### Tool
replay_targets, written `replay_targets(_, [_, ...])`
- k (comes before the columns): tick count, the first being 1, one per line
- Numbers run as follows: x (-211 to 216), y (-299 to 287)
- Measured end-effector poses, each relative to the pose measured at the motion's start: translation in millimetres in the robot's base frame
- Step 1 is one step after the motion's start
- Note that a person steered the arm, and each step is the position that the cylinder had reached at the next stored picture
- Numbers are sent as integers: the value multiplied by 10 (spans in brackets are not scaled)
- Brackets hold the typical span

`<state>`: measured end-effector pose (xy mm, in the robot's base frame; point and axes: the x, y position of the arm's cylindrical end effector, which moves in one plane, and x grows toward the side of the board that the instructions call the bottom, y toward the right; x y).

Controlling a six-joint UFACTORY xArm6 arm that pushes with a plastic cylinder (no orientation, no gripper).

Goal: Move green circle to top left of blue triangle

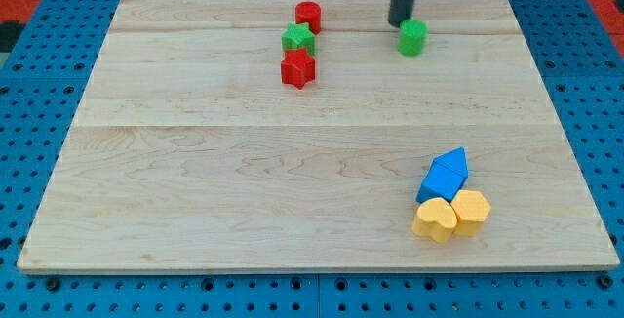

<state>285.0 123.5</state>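
- Off at ten o'clock sits a spare cluster: red cylinder [308,16], green star [298,38] and red star [297,68], matte and chunky.
- My tip [401,22], a bare rod grasping nothing, sits just behind the green circle [412,37] at twelve o'clock, likely lined up to shove it down.
- At five o'clock, the blue triangle [453,162] leans on a blue cube [438,183], with two yellow blocks [452,215] touching below on the pale wooden board [244,181].

You see a green circle [412,37], a blue triangle [446,175], two yellow blocks [450,215], and a pale wood board [244,172].
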Motion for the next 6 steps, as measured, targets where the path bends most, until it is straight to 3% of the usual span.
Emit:
replay_targets(1, [640,35])
replay_targets(2, [746,-3])
replay_targets(3, [482,-1])
replay_targets(4, [548,456])
replay_targets(6, [1597,362])
